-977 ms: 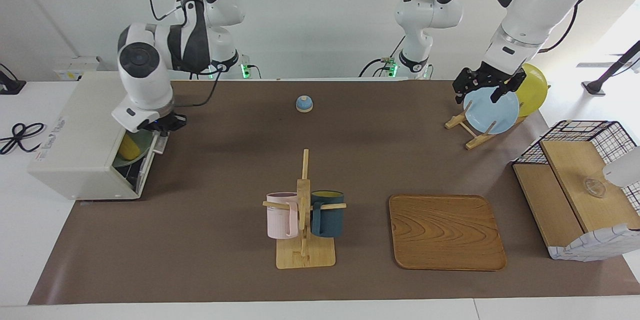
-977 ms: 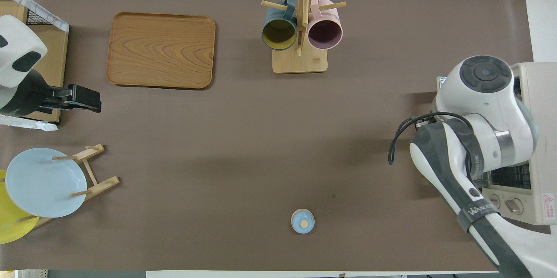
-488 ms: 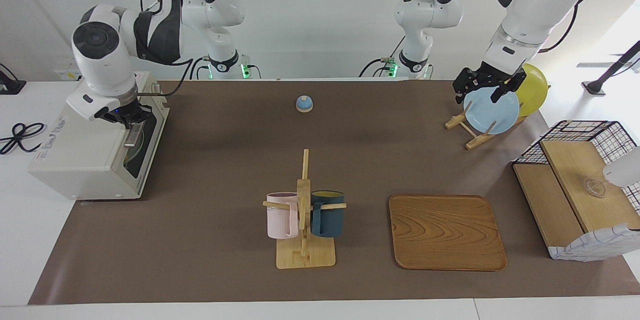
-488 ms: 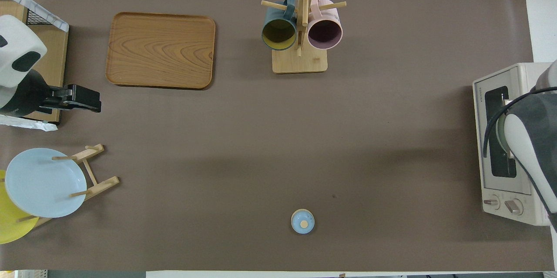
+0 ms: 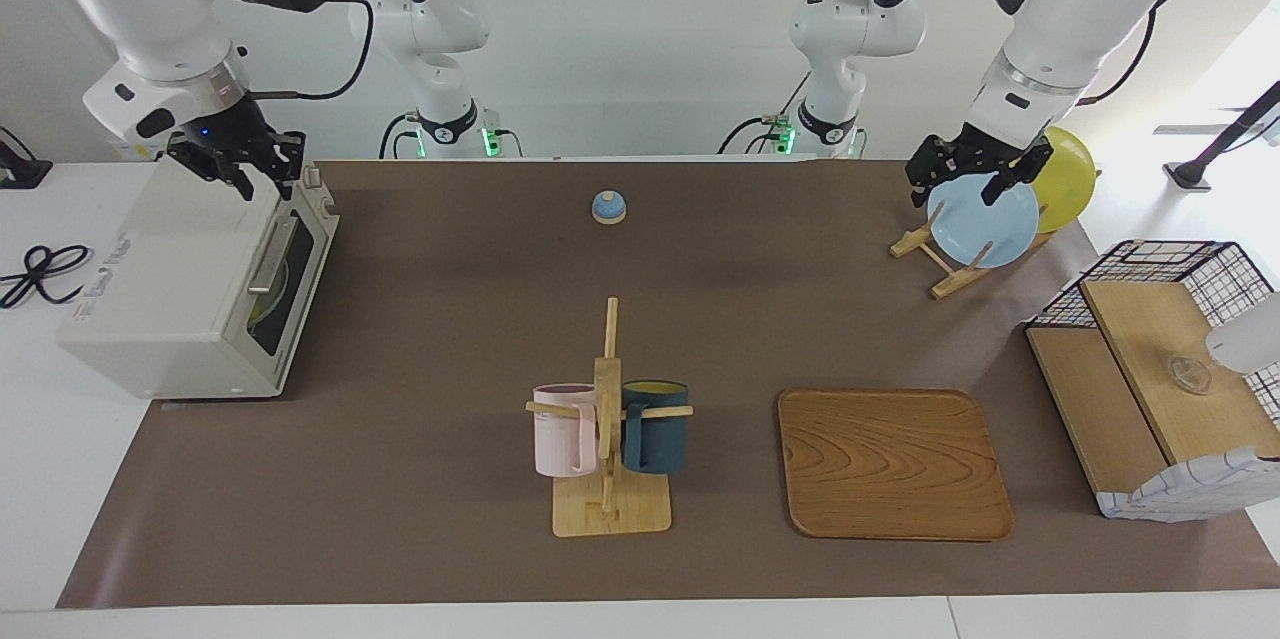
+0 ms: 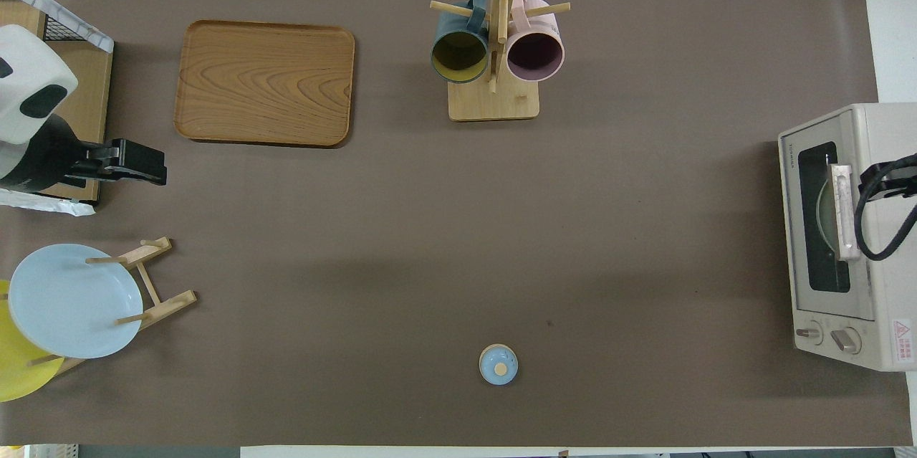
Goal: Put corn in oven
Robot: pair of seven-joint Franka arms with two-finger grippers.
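Observation:
The cream-white oven [image 5: 170, 289] stands at the right arm's end of the table with its glass door shut and its bar handle [image 5: 272, 254] facing the table's middle. It also shows in the overhead view [image 6: 874, 243]. The corn is hidden behind the shut door. Only a dim greenish round shape [image 6: 824, 211] shows through the glass. My right gripper [image 5: 240, 164] hangs open and empty in the air above the oven's top edge. My left gripper [image 5: 962, 181] is open and empty, and waits beside the plate rack; it also shows in the overhead view [image 6: 136, 163].
A wooden mug rack [image 5: 610, 419] holds a pink and a dark blue mug. A wooden tray [image 5: 893, 464] lies beside it. A light blue plate [image 5: 982, 221] and a yellow plate [image 5: 1068, 177] stand in a rack. A small blue knob [image 5: 608, 207] sits near the robots. A wire basket [image 5: 1150, 379] stands at the left arm's end.
The oven door was open with the corn on a green plate inside; it swung shut under my right gripper. That gripper then let go and rose above the oven. The left arm stayed still.

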